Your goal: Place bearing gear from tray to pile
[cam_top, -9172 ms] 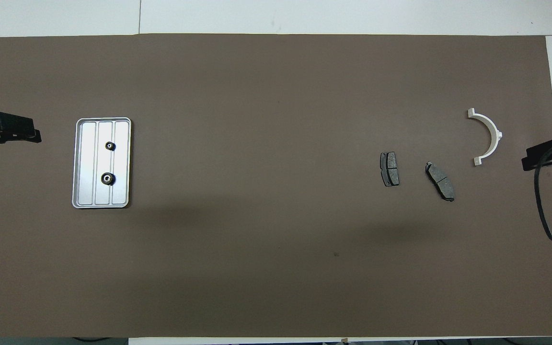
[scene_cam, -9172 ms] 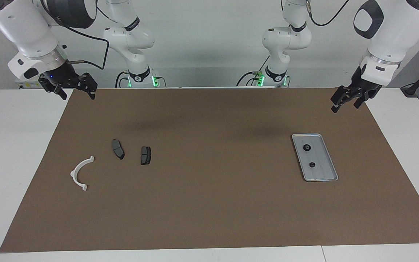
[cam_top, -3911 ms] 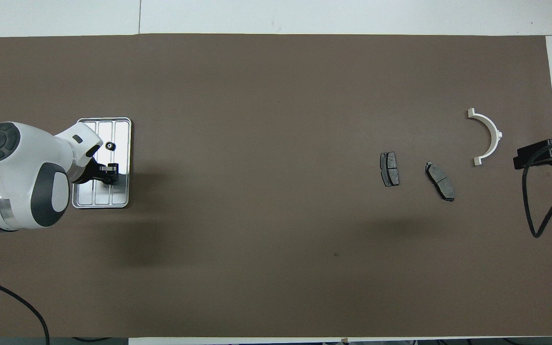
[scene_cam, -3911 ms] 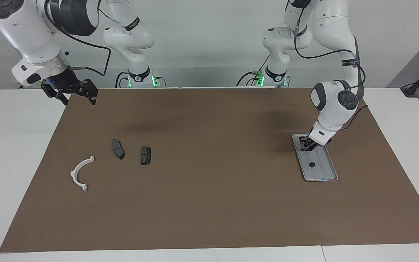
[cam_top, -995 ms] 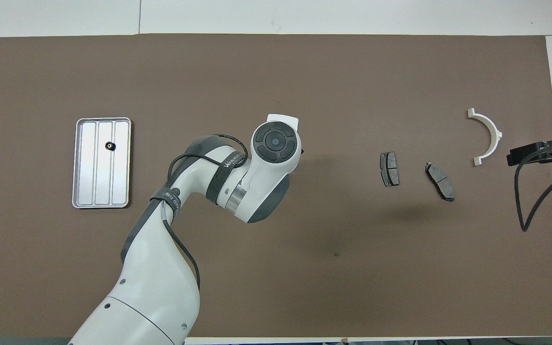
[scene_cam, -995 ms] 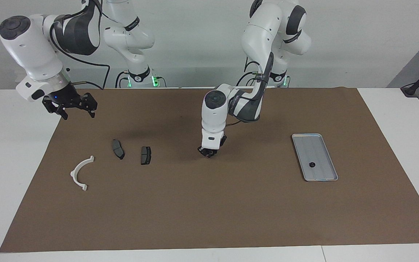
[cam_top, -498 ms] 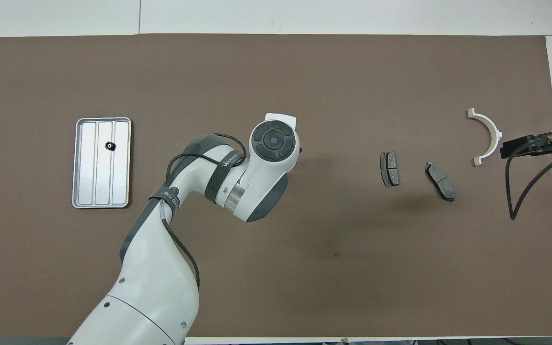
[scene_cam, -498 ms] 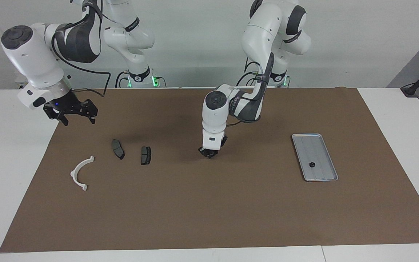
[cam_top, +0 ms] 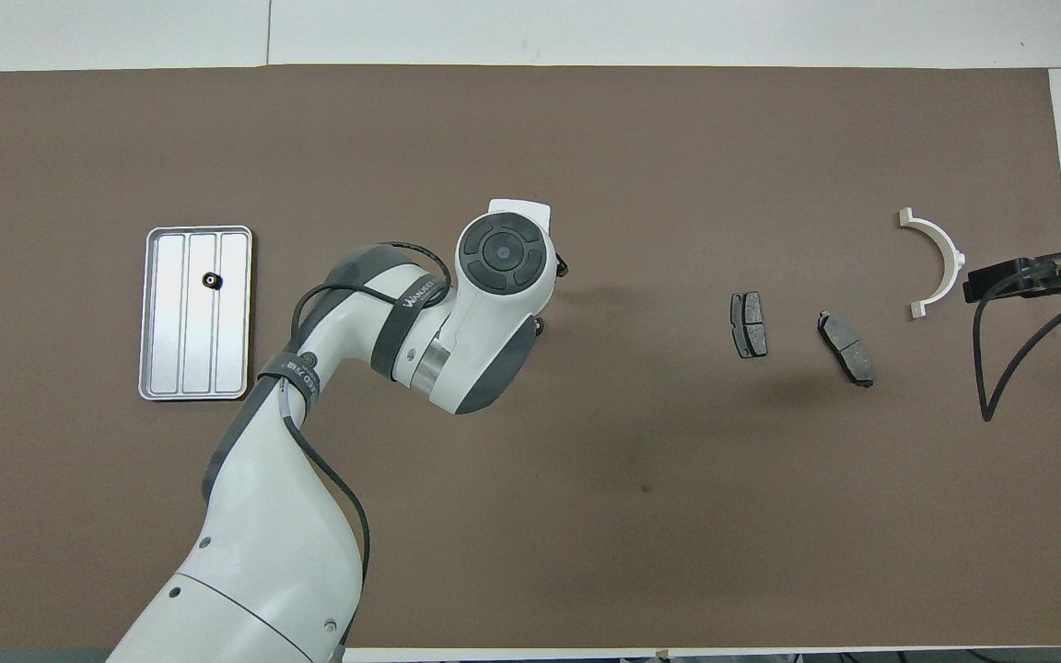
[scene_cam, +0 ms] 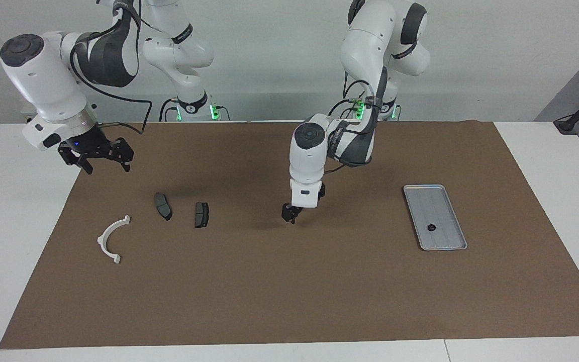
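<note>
Quick update, mid-transfer. Only one bearing gear [scene_cam: 431,228] left in the tray [scene_cam: 443,201] now, versus two at the start, so one clearly lifted out and carried off toward the pile [scene_cam: 163,206].

Left gripper [scene_cam: 288,214] now low over the middle of the brown mat [scene_cam: 289,291], roughly between the tray and the pile. Nudged back a touch toward the tray end compared with half a second ago, and looking a bit higher too. Can't tell from here whether those fingers are released or still clenched. Can't make out the carried gear for sure either, in the facing view or in the overhead view.

Worth noting: still well apart from the two brake pads [scene_cam: 201,214] and even more so from the white bracket [scene_cam: 102,240]. So if left here, well short of the pile, toward the left arm's end. Looks more like a halfway drop for a handover than a finished placement, but just a guess.

Right gripper [scene_cam: 101,157] spread wide with nothing in it, hovering over the mat's edge at the right arm's end, near the bracket. Has crept in a little over the last second, so maybe getting ready to fetch the gear.

Task not done yet, going by the pile: still just pads and bracket, no gear.
</note>
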